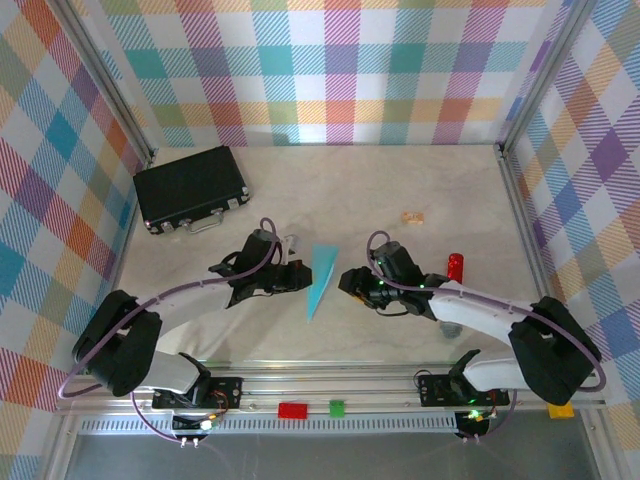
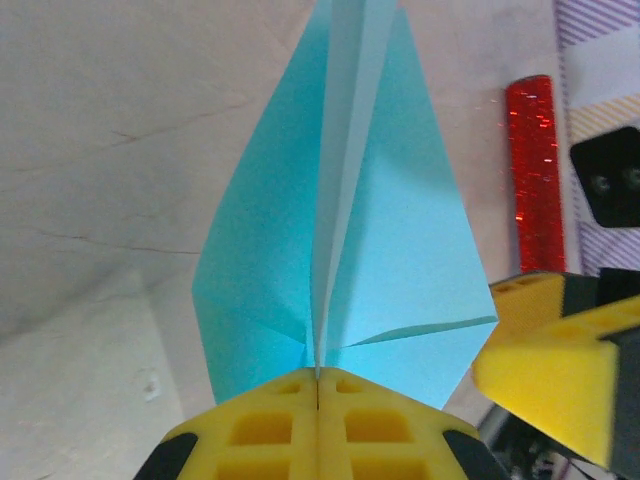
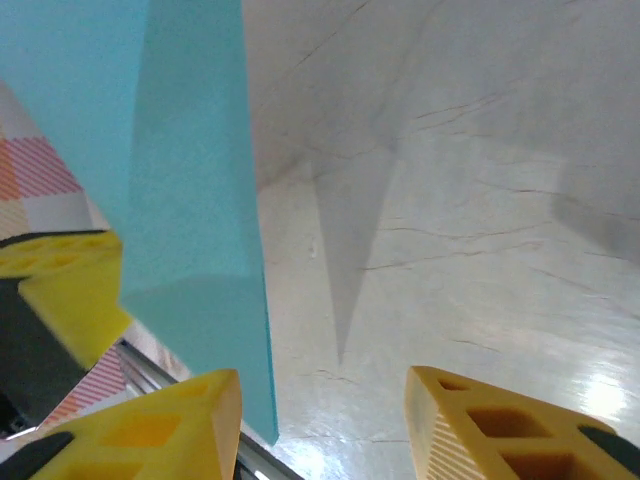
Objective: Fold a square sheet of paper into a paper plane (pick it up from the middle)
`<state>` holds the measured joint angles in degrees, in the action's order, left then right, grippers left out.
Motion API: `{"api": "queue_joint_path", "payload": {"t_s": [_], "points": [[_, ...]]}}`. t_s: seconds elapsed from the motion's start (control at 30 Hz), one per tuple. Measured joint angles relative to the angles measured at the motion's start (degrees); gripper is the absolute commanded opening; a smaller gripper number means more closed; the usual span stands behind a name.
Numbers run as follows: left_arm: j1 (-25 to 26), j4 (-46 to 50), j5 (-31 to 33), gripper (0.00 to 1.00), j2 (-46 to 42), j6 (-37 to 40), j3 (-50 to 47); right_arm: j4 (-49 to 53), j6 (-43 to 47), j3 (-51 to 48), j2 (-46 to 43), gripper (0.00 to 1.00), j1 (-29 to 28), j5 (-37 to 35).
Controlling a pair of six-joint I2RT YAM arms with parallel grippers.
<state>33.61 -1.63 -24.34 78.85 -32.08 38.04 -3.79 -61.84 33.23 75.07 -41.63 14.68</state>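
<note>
The paper plane (image 1: 322, 280), a slim turquoise dart, hangs off the table (image 1: 420, 340) near its middle, point toward the near edge. My left pincer (image 2: 318, 392) is clamped on its centre crease, yellow fingers pressed together. My right pincer (image 3: 325, 400) stands just to the plane's right, jaws apart and gripping nothing, with a wing edge beside one finger. The risk, as I judge it, is that one narrow pinch lets the thin paper swing or slip, and a careless right finger could snag and crumple that wing.
</note>
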Motion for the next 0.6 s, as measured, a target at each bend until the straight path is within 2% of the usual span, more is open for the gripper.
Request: {"api": "queue_joint_path", "payload": {"t_s": [0.2, 0.27, 0.33, 0.4, 0.47, 0.53, 0.6], "points": [[0.0, 6.0, 4.7, 0.01, -0.2, 0.9, 0.0, -4.6, -0.8, 5.5, 8.3, 0.49, -2.7, 1.9], [0.0, 7.1, 5.6, 0.02, -0.3, 1.1, 0.0, -6.2, -1.2, 7.2, 11.1, 0.46, -3.6, 2.3], [0.0, 7.8, 6.2, 0.02, -0.7, 1.3, -0.1, -7.3, -2.0, 8.8, 14.1, 0.42, -4.3, 2.6], [0.0, 8.2, 6.5, 0.02, -1.2, 1.4, -0.2, -7.4, -2.4, 10.4, 16.9, 0.29, -4.8, 2.9], [0.0, 8.8, 6.9, 0.05, -1.7, 1.5, -0.3, -7.4, -3.0, 11.4, 19.2, 0.21, -5.0, 3.0], [0.0, 9.4, 7.1, 0.12, -2.0, 1.7, -0.4, -7.4, -3.6, 11.9, 21.0, 0.11, -5.1, 3.2], [0.0, 10.1, 7.1, 0.23, -2.1, 1.9, -0.4, -7.5, -4.0, 11.9, 21.9, 0.08, -5.2, 3.5]]}}
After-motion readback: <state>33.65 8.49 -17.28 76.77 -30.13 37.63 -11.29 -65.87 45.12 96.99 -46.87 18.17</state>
